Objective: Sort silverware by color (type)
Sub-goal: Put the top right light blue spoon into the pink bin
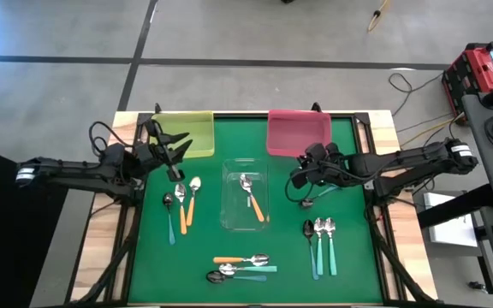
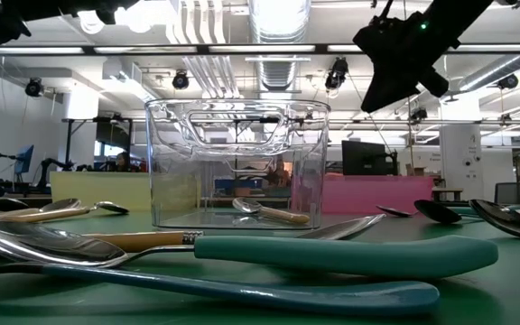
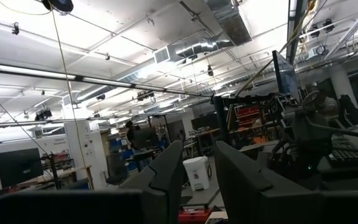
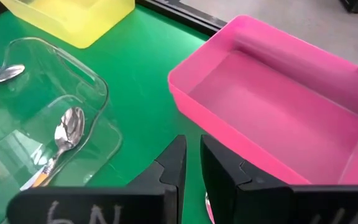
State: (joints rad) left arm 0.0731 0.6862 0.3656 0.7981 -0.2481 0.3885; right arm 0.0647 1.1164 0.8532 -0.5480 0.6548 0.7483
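Spoons with orange or teal handles lie in groups on the green mat: three at the left [image 1: 182, 204], three at the right [image 1: 320, 238], several near the front [image 1: 242, 265]. One orange-handled spoon [image 4: 64, 134] lies in the clear tray [image 1: 229, 214]. My right gripper [image 4: 192, 165] hovers between the clear tray and the pink tray [image 4: 278, 118]. Its fingers are a narrow slit apart, with nothing between the tips. A dark spoon bowl [image 1: 306, 203] shows just below it. My left gripper [image 3: 197, 171] is raised beside the yellow tray [image 1: 197, 133], open and empty, pointing up into the room. My right gripper may or may not touch the spoon beneath it; I cannot tell. A pale sliver [image 4: 208, 208] shows far back between the fingers, and the fingers hide the rest.
The yellow and pink trays stand at the mat's far edge, both holding nothing that shows. The clear tray stands mid-table between the arms. Bare green mat lies between the spoon groups. Cables and equipment sit on the floor beyond the table's right side.
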